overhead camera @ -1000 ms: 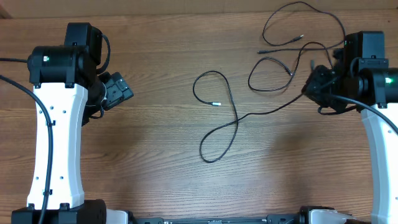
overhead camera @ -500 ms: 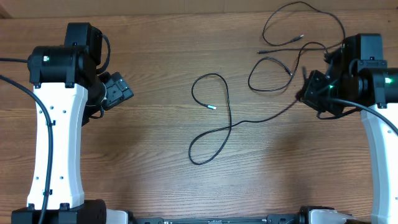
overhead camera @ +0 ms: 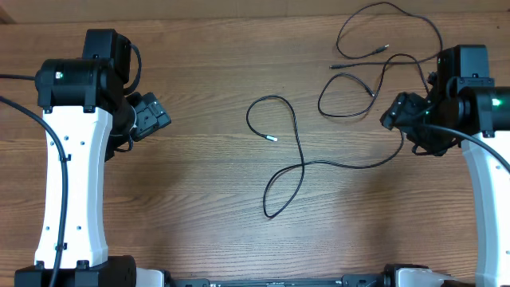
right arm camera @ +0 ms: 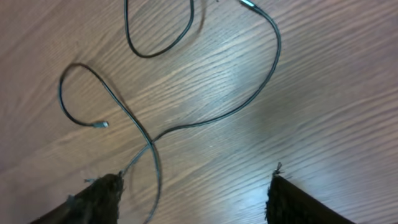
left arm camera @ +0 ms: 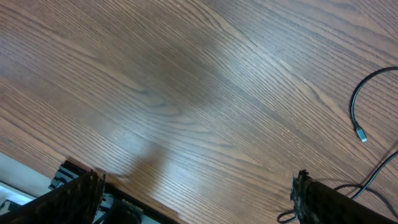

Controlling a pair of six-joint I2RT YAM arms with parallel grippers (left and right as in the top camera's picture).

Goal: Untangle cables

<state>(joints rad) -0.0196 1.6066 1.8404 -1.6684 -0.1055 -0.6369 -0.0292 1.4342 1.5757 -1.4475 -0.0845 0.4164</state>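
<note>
Several thin black cables lie on the wooden table. One cable (overhead camera: 299, 163) curls in the middle, with a silvery plug (overhead camera: 273, 137) at its end and its other end running right, under my right gripper (overhead camera: 396, 115). Two more cable loops (overhead camera: 349, 97) lie at the back right. In the right wrist view the cable (right arm camera: 186, 124) crosses itself just ahead of the left finger (right arm camera: 99, 199), and a strand passes close to that fingertip. The right gripper (right arm camera: 193, 196) is open, with nothing clamped. My left gripper (overhead camera: 155, 118) hovers far left, open and empty (left arm camera: 196, 196). Its view shows the silvery plug (left arm camera: 362, 135).
The table's front edge (left arm camera: 37, 171) shows just beyond the left gripper's fingers. The thick black arm wires (overhead camera: 24, 112) hang at the left. The uppermost cable loop (overhead camera: 390, 9) reaches past the table's back edge.
My right gripper has opened and let go of the cable. The cable's right part dropped slack towards the front, and its lower loop shifted right. The left arm stayed still.
</note>
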